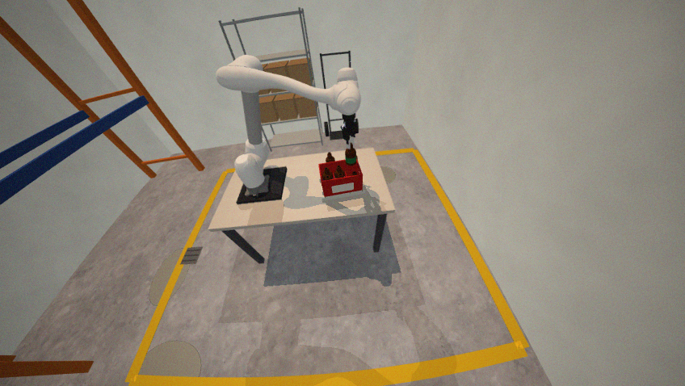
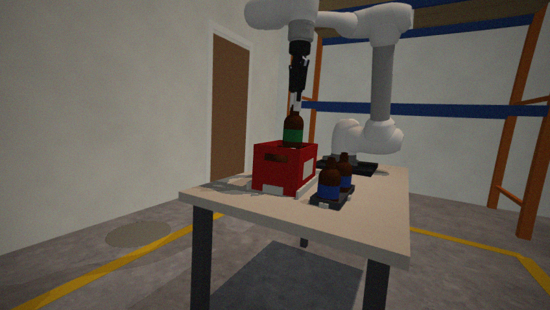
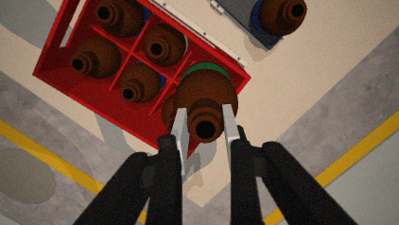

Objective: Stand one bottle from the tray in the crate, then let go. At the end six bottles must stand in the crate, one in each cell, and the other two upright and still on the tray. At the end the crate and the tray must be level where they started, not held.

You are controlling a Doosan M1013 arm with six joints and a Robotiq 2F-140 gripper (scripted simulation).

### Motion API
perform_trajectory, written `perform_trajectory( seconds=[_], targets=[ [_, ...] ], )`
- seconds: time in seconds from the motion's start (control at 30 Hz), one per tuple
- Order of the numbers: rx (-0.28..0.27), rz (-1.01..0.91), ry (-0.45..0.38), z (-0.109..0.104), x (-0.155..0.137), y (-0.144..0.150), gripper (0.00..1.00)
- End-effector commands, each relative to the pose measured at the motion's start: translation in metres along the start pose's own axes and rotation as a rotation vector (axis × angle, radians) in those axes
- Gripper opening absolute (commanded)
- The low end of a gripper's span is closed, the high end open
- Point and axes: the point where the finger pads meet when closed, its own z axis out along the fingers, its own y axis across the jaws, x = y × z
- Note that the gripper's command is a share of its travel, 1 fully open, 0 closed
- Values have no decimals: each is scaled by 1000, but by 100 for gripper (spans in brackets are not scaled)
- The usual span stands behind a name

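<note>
Jaws of gripper (image 1: 350, 142) (image 2: 295, 107) (image 3: 205, 124) clamped on neck of round-shouldered, brown, glassy bottle (image 1: 350, 155) (image 2: 293, 128) (image 3: 205, 92); below them, smooth red boxy crate (image 1: 341, 186) (image 2: 275, 169) (image 3: 53, 56), bottle's base at rim level or lower.

1. Crate (image 1: 326, 189) (image 2: 283, 175) (image 3: 134, 125) on table (image 1: 287, 216) (image 2: 377, 219) (image 3: 307, 85).
2. Tray (image 2: 333, 205) (image 3: 232, 21) right of crate, ext. view.
3. 5 btls (image 1: 339, 171) (image 3: 96, 58) in crate, 1 mostly hidden.
4. 2 btls (image 1: 329, 157) (image 2: 329, 181) (image 3: 283, 16) on tray.
5. 1 btl (image 1: 350, 155) (image 2: 293, 124) (image 3: 205, 95) at crate's end, btwn fingertips.

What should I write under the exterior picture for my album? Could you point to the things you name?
A robot gripper (image 1: 350, 142) (image 2: 296, 107) (image 3: 205, 119) holds a green-banded bottle (image 1: 350, 155) (image 2: 293, 132) (image 3: 205, 90) above a red crate (image 1: 341, 187) (image 2: 275, 173) (image 3: 109, 108).
</note>
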Motion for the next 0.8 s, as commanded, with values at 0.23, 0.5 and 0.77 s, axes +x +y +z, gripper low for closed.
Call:
perform_trajectory(
  seconds=[0.23, 0.5, 0.77],
  targets=[
    [0, 0, 0, 9, 0, 0, 0],
    [0, 0, 0, 19, 0, 0, 0],
    [0, 0, 0, 24, 0, 0, 0]
  ],
)
